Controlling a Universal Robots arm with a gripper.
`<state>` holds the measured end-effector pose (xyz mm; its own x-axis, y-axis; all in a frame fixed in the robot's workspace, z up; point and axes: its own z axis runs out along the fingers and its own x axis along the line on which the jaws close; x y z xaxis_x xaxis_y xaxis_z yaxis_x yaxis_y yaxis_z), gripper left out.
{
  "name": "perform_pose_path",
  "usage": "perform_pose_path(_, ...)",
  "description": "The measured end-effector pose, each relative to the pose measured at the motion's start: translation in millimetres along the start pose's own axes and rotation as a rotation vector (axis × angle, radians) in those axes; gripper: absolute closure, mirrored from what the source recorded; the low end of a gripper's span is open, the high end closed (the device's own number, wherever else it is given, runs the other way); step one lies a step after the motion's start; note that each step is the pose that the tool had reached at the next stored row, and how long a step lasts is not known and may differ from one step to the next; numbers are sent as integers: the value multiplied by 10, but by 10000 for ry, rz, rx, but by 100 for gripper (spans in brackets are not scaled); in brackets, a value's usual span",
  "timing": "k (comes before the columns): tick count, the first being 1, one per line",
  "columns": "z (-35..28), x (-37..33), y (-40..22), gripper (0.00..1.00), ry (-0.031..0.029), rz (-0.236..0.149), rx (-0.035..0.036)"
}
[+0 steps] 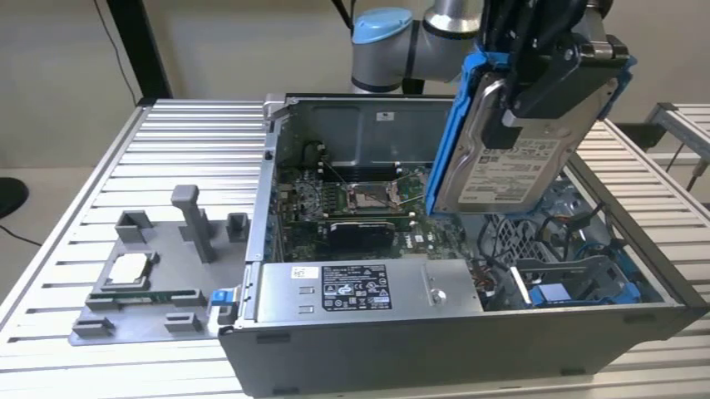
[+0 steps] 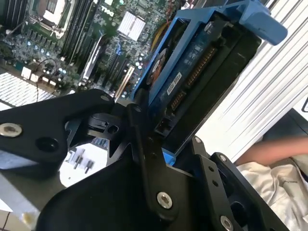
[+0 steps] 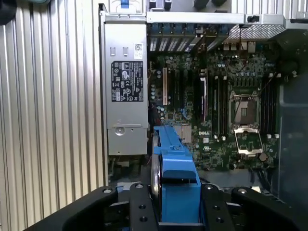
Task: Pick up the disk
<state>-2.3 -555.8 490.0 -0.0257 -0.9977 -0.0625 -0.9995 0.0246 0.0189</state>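
The open computer case (image 1: pixel 466 332) lies on the slatted worktop (image 1: pixel 166 158), its motherboard (image 1: pixel 355 208) and grey power supply (image 1: pixel 355 287) with a black label inside. Above it the pincer (image 1: pixel 544 79) is pinching the disk (image 1: pixel 516 158), lifted clear and held tilted, white printed label facing out, blue carrier frame round its edges. The second wrist view shows the disk's connector edge (image 2: pixel 192 72) and a person's sleeve (image 2: pixel 274 183). The exterior view shows a grey fixture (image 1: pixel 145 283) holding a square silver chip (image 1: pixel 128 268) beside the case.
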Motion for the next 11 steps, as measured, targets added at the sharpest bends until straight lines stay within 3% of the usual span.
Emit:
perform_pose_path(7,9,76,-239,100,-2,0,1)
perform_pose_path(11,24,83,-412,100,0,2,0)
